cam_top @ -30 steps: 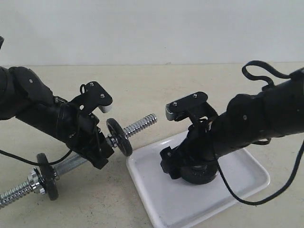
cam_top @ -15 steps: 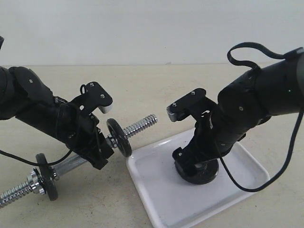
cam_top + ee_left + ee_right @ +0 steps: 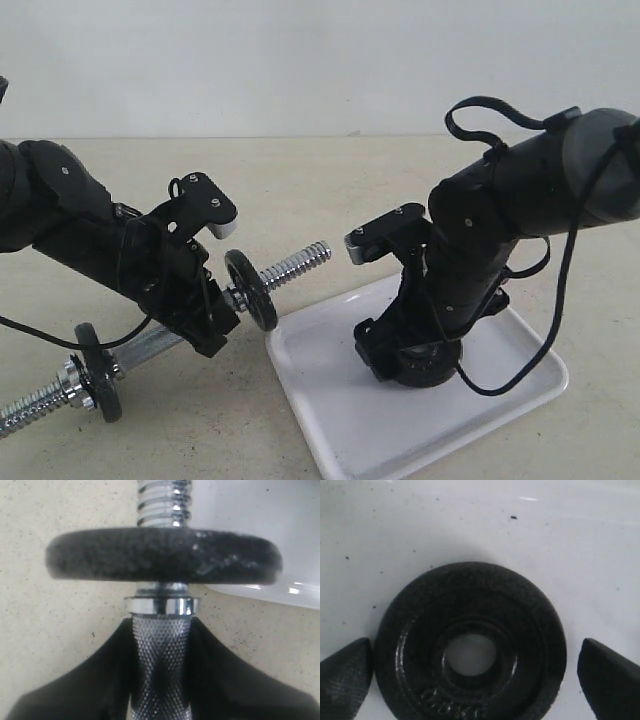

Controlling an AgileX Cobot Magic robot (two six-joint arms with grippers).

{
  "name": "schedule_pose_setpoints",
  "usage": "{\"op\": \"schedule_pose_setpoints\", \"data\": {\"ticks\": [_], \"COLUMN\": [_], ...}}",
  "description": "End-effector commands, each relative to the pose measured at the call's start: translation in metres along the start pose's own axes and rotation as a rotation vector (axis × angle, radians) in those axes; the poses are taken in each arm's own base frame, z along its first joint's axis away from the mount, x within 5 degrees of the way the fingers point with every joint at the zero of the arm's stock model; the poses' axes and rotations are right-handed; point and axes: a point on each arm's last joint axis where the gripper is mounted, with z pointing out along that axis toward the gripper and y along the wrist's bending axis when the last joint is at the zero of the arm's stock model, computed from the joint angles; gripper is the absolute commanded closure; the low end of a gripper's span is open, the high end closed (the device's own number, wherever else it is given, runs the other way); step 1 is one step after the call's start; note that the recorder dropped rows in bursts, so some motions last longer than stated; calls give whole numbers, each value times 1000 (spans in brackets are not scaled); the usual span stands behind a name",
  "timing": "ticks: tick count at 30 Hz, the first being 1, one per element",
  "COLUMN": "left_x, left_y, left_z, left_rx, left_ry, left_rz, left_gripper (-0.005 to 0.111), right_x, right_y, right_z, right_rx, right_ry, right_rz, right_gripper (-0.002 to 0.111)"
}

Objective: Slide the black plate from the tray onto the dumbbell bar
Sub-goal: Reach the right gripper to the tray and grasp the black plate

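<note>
The black plate (image 3: 470, 587) lies flat on the white tray (image 3: 480, 525), hole up. My right gripper (image 3: 472, 680) stands open over it, one fingertip (image 3: 342, 677) close beside its rim and the other one (image 3: 610, 675) a gap away. In the exterior view the right gripper (image 3: 405, 360) is low over the plate (image 3: 432, 373) on the tray (image 3: 330, 400). My left gripper (image 3: 160, 680) is shut on the knurled middle of the dumbbell bar (image 3: 160, 645), just behind a chrome collar and a mounted black disc (image 3: 165, 555). The bar's bare threaded end (image 3: 297, 262) points toward the tray.
A second mounted disc (image 3: 98, 372) sits on the bar's other end near the table's left front. The tray's corner (image 3: 280, 587) lies just beyond the near disc. A black cable loops off the right arm (image 3: 520, 190).
The right arm has swung up and turned over the tray, with its gripper staying down around the plate. The left arm and the bar have not moved.
</note>
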Motion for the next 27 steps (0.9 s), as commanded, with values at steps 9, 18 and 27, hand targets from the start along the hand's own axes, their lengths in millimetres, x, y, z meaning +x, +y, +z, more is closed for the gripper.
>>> {"op": "schedule_pose_setpoints", "data": {"ticks": [9,18,27], "left_x": [-13,-13,-13], "left_y": [1,0,0], "left_z": [-14,-14,-14], "left_rx": [-33,-29,-31], "left_ry": [-66,-65,-66], "left_rz": [-7,-7,-7], "left_gripper": [97,97,97], "right_x": [-1,-6,-10], "right_y": [10,10,10], "right_z": [18,18,16], "right_rx": [-107,-104,-102], "right_ry": [58,69,75], "right_rz": [-4,3,17], "right_gripper": [4,8,108]}}
